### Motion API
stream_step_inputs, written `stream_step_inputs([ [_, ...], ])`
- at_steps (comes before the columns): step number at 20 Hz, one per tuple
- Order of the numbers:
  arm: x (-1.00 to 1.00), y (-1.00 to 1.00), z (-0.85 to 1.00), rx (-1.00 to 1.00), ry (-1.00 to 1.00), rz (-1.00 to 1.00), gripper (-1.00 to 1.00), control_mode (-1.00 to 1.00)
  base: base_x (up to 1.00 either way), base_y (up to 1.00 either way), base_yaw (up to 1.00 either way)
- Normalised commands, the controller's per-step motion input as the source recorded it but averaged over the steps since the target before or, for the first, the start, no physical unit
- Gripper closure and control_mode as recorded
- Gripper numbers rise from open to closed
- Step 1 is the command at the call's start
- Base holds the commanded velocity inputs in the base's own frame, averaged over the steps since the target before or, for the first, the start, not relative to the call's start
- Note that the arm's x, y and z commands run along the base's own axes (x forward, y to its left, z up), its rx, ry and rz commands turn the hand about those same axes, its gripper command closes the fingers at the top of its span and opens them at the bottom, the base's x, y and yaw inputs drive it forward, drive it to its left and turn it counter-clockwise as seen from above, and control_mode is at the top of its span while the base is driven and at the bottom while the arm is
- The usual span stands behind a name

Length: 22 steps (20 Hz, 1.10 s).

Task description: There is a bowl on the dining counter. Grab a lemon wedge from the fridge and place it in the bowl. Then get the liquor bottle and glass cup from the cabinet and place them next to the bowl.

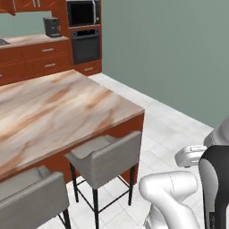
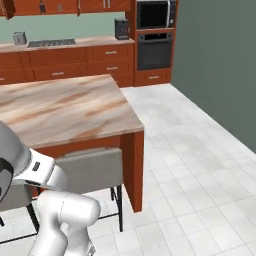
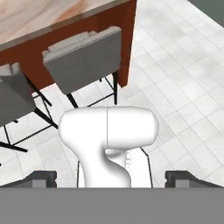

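Note:
The dining counter [image 1: 58,107] [image 2: 65,105] has a bare marble top and red-brown sides; its corner shows at the top of the hand view [image 3: 43,13]. The bowl, lemon wedge, fridge, liquor bottle and glass cup are out of view. My gripper [image 3: 111,178] hangs high over the tiled floor beside the counter, pointing down at the robot's own base. Its two dark fingertips [image 3: 43,177] stand far apart at the bottom corners of the hand view, open with nothing between them.
Two grey stools [image 1: 107,156] [image 1: 31,192] [image 3: 83,61] stand tucked against the counter's near side. Along the back wall run red-brown cabinets [image 2: 100,5], a built-in oven [image 2: 155,50] and a coffee machine [image 2: 121,28]. White tiled floor [image 2: 200,165] stretches to the right.

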Motion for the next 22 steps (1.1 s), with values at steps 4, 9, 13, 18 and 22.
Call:
stream_step_inputs([
  [4,0.00,0.00,0.00,0.00,0.00,0.00,-1.00,1.00,0.19,-1.00,0.00],
  [9,0.00,0.00,0.00,0.00,0.00,0.00,-1.00,1.00,0.26,-1.00,0.00],
  [13,0.00,0.00,0.00,0.00,0.00,0.00,-1.00,1.00,0.42,-1.00,0.00],
  [18,0.00,0.00,0.00,0.00,0.00,0.00,-1.00,1.00,0.57,-1.00,0.02],
  [22,0.00,0.00,0.00,0.00,0.00,0.00,-1.00,1.00,0.86,-1.00,0.15],
])
